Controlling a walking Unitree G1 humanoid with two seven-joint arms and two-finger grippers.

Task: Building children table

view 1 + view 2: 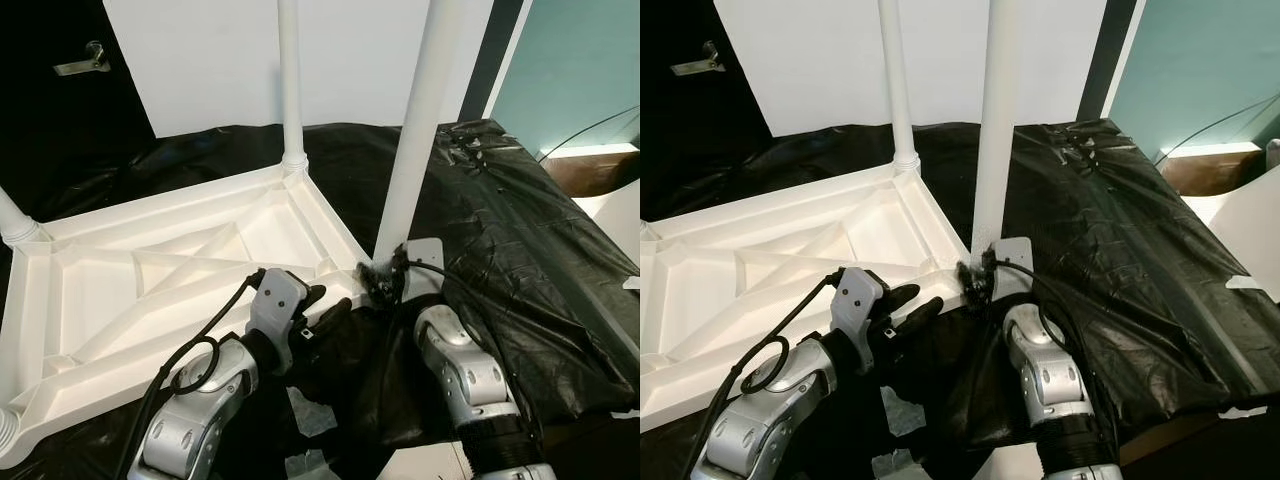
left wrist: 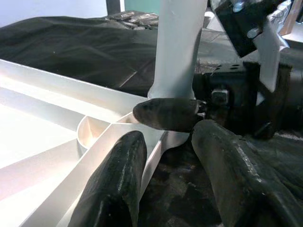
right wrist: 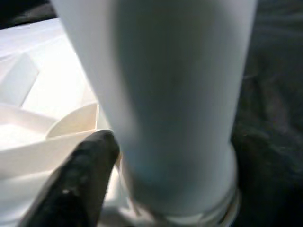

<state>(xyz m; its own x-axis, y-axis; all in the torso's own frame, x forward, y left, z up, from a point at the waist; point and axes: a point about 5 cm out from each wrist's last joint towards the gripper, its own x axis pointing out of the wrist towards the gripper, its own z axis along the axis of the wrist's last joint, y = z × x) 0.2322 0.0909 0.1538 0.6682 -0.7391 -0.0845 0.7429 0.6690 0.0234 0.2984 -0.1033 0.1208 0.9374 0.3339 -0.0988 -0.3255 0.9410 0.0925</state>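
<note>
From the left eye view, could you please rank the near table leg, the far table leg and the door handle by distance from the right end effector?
1. Near table leg: right at the right end effector, at the tabletop's corner.
2. Far table leg: upright at the corner behind.
3. Door handle: far back, on the robot's left.

Even indoor light, head views sharp, wrist views soft at close range.

Head views: bright and diffuse, no hard shadows; the white wall [image 1: 350,60] and white tabletop [image 1: 150,290] run close to overexposed, ribs still readable. Black plastic sheet [image 1: 520,230] shows soft sheen on its creases, brightest toward the far right side. Upper left corner falls to near black. Upright legs lean outward toward the frame edges, wide-lens distortion. Left wrist view: leg [image 2: 177,47] fairly crisp, near black fingers [image 2: 118,184] blurred. Right wrist view: leg [image 3: 170,94] out of focus, greyish shading down its middle, finger [image 3: 75,184] smeared.
</note>
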